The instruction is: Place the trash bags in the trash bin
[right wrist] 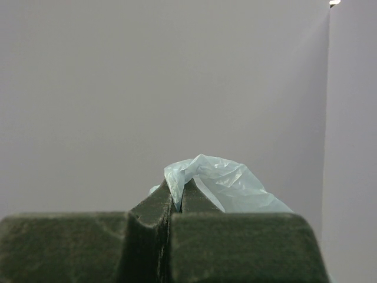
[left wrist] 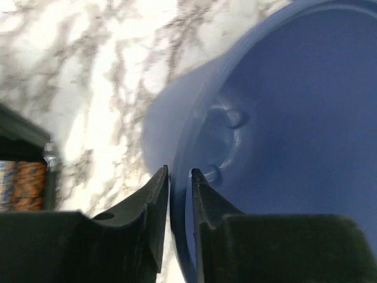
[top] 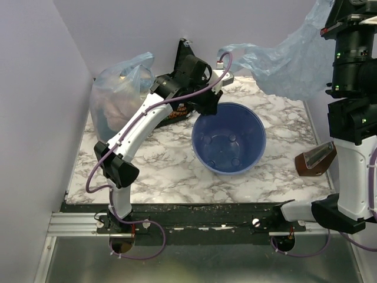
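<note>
top view high behind arms point(top: 138, 127), left wrist close on trash bin point(left wrist: 294, 118), shared with top, right wrist faces wall point(right wrist: 147, 88)

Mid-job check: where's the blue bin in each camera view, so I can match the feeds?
Top external: trash bin centre, on the marble table.
Left wrist: fills the right side, rim between the left gripper's jaws.
Right wrist: not in it; only the trash bag shows.
Shared landmark: black chip case, left of the bin in both views showing it.
</note>
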Motion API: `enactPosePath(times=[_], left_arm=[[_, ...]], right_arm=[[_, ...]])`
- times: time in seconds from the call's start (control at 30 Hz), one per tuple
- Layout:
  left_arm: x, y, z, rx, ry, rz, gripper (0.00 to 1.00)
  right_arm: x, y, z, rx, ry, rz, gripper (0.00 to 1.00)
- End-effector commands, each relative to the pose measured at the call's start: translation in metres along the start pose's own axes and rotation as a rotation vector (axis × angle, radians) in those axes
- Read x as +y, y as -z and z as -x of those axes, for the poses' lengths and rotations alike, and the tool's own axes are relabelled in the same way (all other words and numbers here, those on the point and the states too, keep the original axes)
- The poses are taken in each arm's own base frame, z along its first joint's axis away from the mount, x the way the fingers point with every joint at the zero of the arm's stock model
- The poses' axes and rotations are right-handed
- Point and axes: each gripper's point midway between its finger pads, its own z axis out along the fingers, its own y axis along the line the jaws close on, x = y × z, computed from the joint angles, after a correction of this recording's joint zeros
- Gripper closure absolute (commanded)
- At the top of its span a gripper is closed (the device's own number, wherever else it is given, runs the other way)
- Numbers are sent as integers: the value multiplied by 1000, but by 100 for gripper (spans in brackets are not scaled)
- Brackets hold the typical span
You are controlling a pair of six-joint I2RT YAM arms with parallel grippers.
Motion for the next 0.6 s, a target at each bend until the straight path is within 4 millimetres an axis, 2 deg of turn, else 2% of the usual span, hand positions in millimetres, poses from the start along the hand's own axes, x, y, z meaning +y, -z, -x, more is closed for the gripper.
enactPosePath(times=[0.0,0.03,0.13,0.27,0.4,0.5,0.57], left_arm=[[-30,-17,2,0,37,-174,59],[-30,-17,6,-11,31,-179,52],[-32,-18,12,-45,10,-194,38],[-30,-13,25,-122,-33,-176,24],[-34,27,51,-248,-91,-156,13],[-44,54,45,-289,-143,-156,8],[-54,68,31,-283,-173,-162,6]], right_arm=[[-5,6,7,-2,6,-5,99],[-10,6,6,2,10,-37,99],[-29,4,6,6,22,-145,99],[-24,1,3,2,30,-113,99],[-4,6,-9,29,4,-6,99],[-1,10,-15,52,-14,10,99],[0,12,-11,45,-15,21,99]])
